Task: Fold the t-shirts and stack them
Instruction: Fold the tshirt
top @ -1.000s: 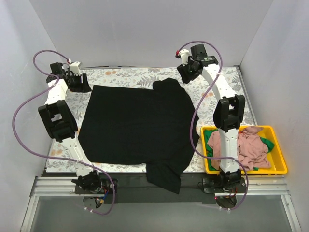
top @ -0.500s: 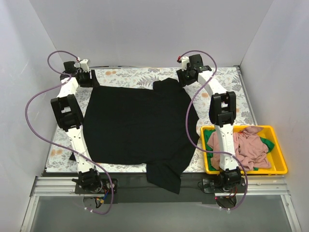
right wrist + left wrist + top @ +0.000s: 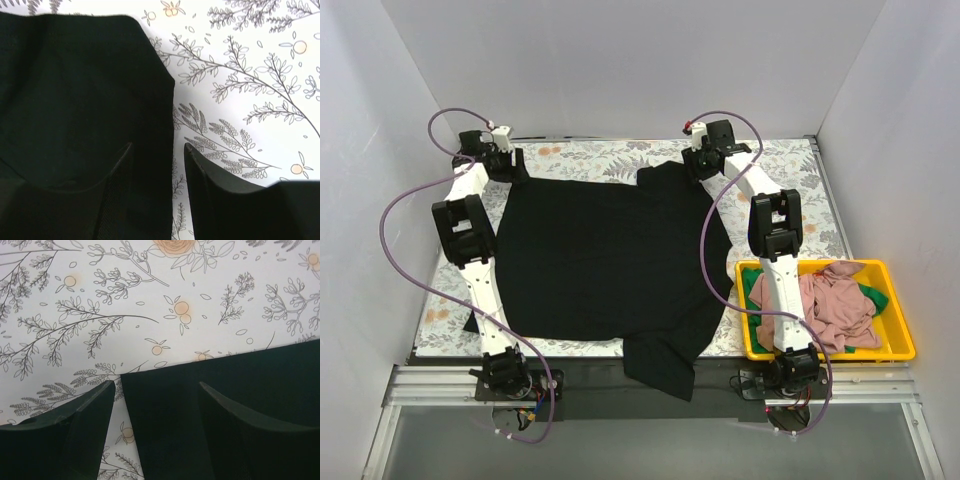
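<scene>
The black t-shirt (image 3: 605,260) lies spread flat on the floral tablecloth (image 3: 590,155), one sleeve hanging over the near edge. My left gripper (image 3: 510,165) is open over its far left corner; in the left wrist view the corner (image 3: 165,405) lies between the open fingers (image 3: 95,425). My right gripper (image 3: 698,168) is open over the far right sleeve; in the right wrist view the sleeve edge (image 3: 155,125) lies between the fingers (image 3: 215,195). The pink shirt (image 3: 825,300) and the green shirt (image 3: 873,295) lie crumpled in the bin.
The yellow bin (image 3: 900,345) stands at the near right beside the right arm's base. White walls close the table at the back and both sides. Purple cables loop from both arms.
Both grippers have moved in toward the shirt's far corners and lowered, the left one to the right, the right one to the left. The shirt has not moved.
</scene>
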